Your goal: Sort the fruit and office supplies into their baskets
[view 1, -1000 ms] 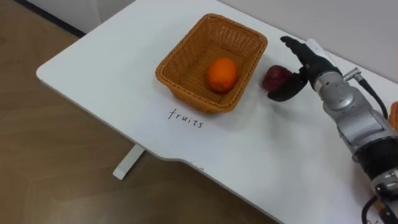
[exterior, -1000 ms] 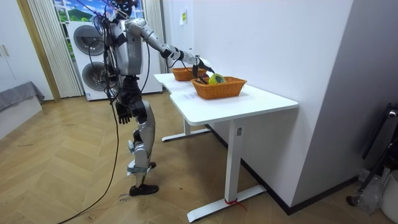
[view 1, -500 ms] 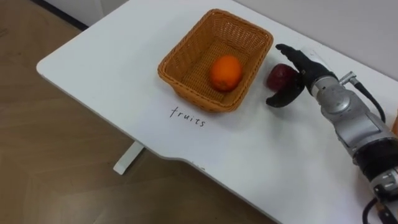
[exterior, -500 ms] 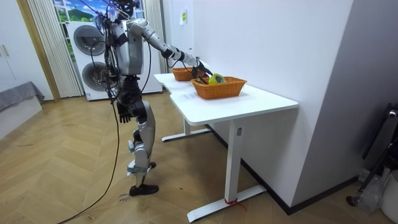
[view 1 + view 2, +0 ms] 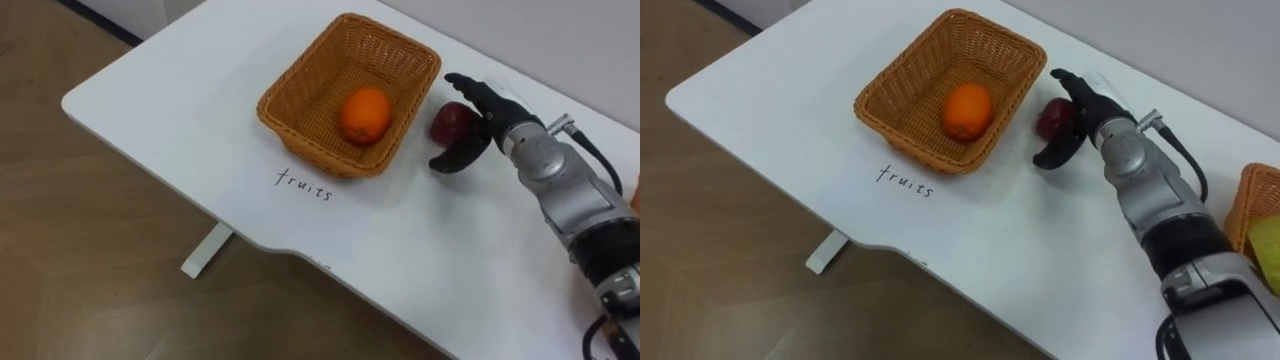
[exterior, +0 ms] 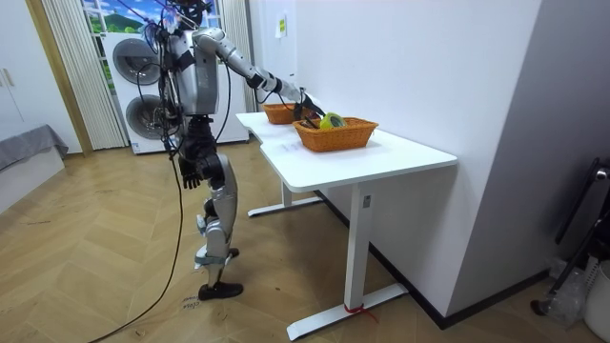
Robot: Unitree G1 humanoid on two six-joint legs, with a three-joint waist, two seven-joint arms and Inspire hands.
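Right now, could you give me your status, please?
Right hand open, bracketing apple on table beside fruit basket. Left hand at side. Orange in basket. Nothing in between.

A white table (image 6: 400, 157) stands by the wall (image 6: 429, 67) on a wood floor (image 6: 95, 276). Two washing machines (image 6: 130, 61) sit stacked beside a curtain (image 6: 65, 76).

The basket (image 5: 300, 105) is rough woven wicker; the orange (image 5: 364, 114) in it has a matt skin. The apple (image 5: 452, 121) is smooth, with a faint sheen. The table (image 5: 180, 110) is smooth and matt white — laminate, probably. The right hand (image 5: 490, 112) looks like dull black plastic. The floor (image 6: 114, 276) is wood parquet — satin-finished.
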